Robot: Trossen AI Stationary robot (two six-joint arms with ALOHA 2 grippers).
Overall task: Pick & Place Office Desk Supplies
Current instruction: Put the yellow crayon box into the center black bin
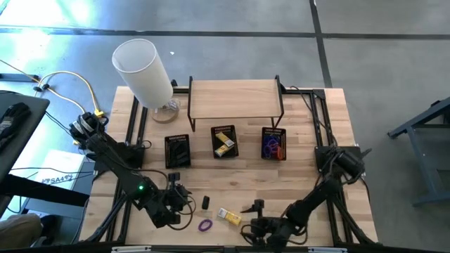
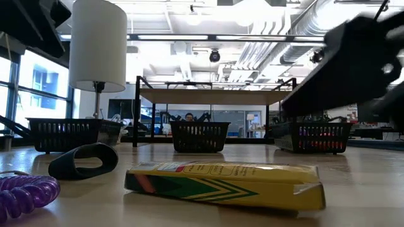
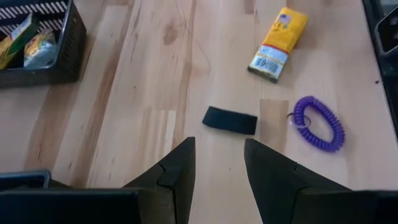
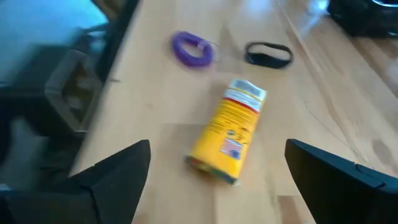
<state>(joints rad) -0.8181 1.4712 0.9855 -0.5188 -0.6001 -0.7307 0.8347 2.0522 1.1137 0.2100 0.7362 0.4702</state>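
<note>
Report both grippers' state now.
Left gripper: jaws part open, empty, above the black fabric band.
Right gripper: jaws wide open, empty, over the yellow cardboard box.

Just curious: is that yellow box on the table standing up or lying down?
Lying down. The yellow box rests flat on its long side on the table, seen clearly from table height.

We see a grey concrete floor (image 1: 380, 63) around the wooden table (image 1: 309, 169), bright windows (image 2: 38, 85), and ceiling ducts (image 2: 284, 25) overhead.
</note>
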